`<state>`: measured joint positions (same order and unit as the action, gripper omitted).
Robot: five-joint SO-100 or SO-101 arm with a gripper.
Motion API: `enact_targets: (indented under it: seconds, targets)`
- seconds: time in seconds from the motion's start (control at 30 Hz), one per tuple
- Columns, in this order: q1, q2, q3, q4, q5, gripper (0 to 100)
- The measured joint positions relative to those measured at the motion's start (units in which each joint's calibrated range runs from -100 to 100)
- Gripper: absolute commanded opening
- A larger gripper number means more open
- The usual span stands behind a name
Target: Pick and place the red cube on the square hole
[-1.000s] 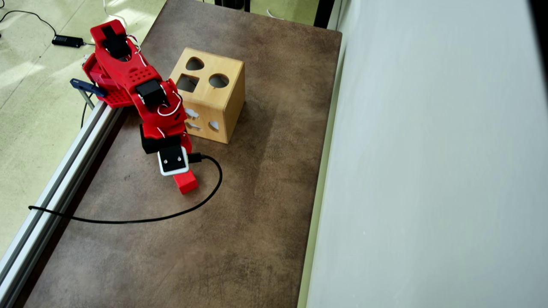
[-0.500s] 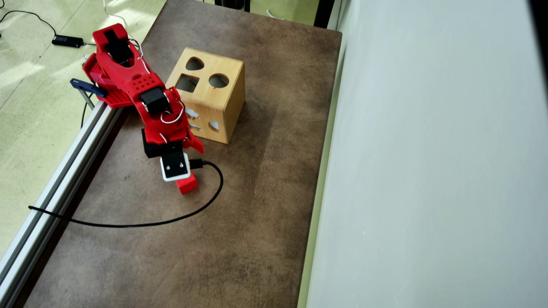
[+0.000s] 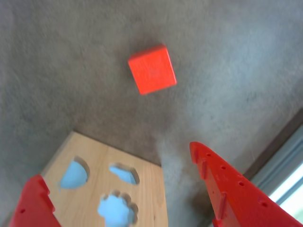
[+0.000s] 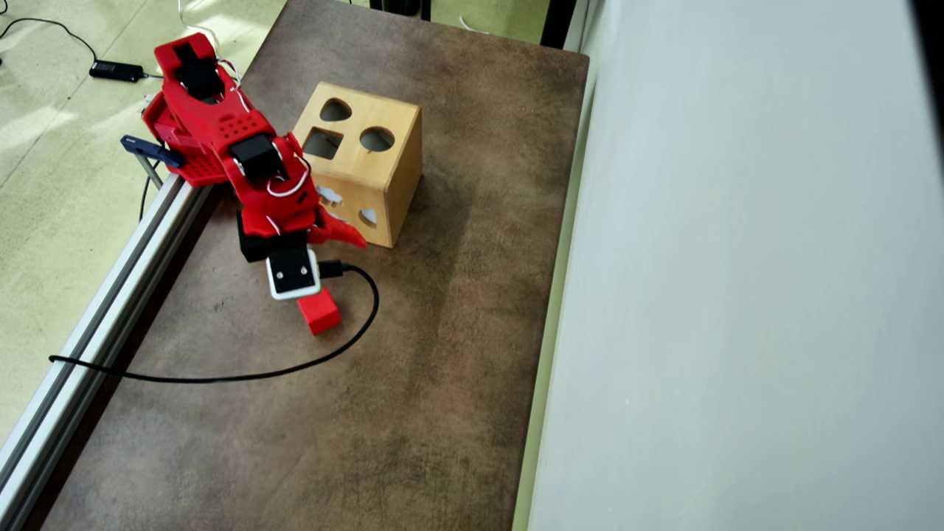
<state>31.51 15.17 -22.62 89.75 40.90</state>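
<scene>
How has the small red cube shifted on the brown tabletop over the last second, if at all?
No. The small red cube lies at the same spot relative to the light wooden shape-sorter box; only the red arm above it moved.

Overhead view: wooden shape-sorter box (image 4: 369, 173) upper left on table (image 4: 413, 383); square hole (image 4: 323, 143) in its top, left of round cut-out (image 4: 377, 139). Red cube (image 4: 319, 311) on table below box, beside cable (image 4: 221, 377).

Soft even daylight; wrist view blurred, overhead sharp.

Wrist view crops the wooden box (image 3: 142, 182) and both claw fingers (image 3: 222, 184).
</scene>
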Motion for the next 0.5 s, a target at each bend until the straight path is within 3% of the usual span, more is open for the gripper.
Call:
enact_targets:
  seconds: [0.5]
  targets:
    - [1.9, -0.2, 0.0, 1.0, 0.0, 51]
